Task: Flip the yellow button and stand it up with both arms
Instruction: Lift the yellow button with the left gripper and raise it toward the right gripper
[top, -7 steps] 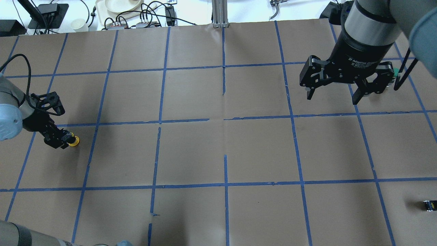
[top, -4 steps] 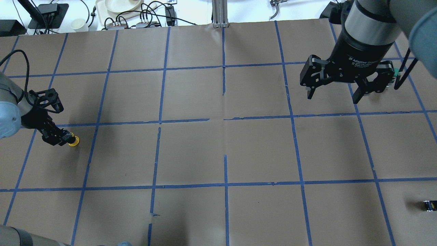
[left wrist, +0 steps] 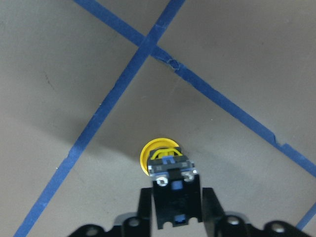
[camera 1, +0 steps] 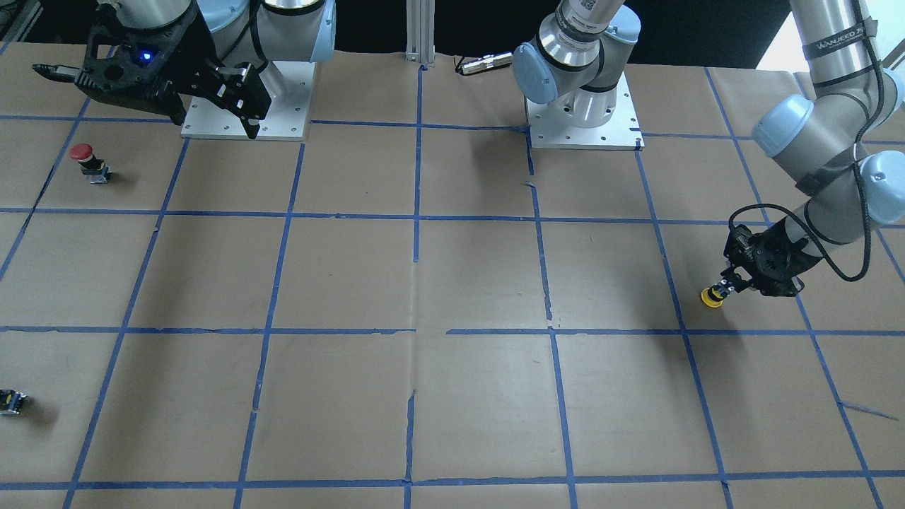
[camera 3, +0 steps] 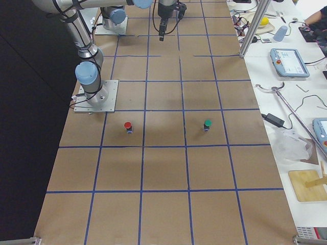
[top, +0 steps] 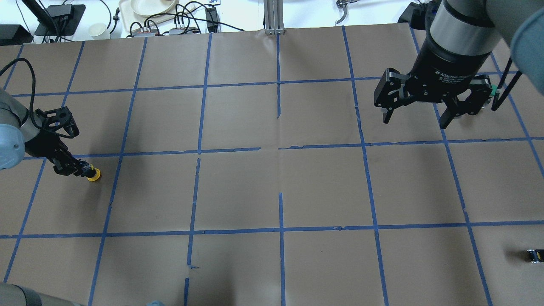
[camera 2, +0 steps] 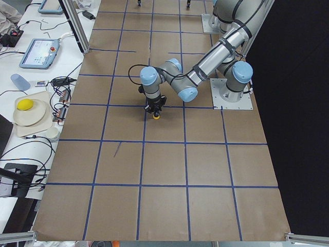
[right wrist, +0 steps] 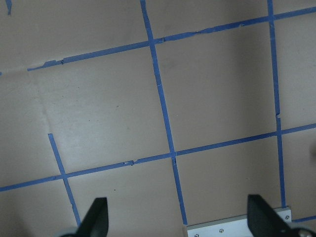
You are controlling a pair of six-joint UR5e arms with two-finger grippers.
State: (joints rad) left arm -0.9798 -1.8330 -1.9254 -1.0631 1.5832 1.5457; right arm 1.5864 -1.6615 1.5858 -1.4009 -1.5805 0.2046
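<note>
The table (top: 280, 178), brown paper with a blue tape grid, looks the same as one second ago; only my left arm has moved, and only a little. My left arm (camera 1: 827, 141) has raised its wrist a little. In the overhead view the left gripper (top: 80, 169) now looks shorter and more steep than before. My right arm (top: 463, 25) has stayed still. The right gripper (top: 414, 122) hangs high with its fingers wide apart and nothing between them, well apart from the work.

The fingers of my left gripper are clamped on the black body of the yellow button (top: 94, 174). The wrist camera shows its grey base with two screws turned up toward the lens and the yellow cap pointing down and away. The cap has stayed at almost the same place, just on the near side of a tape line, in the left part of the table. It is low over the paper, but I cannot tell if it touches.

I judge that I was tilting the button around its cap, not carrying it anywhere. It is still upside down, so the flip is not done. For standing it on its base the other gripper must come across the whole table, or I must bring the button toward the middle.

The red-capped button (camera 1: 88, 161) and the green-capped button (camera 3: 207, 124) lie far on the right side.
</note>
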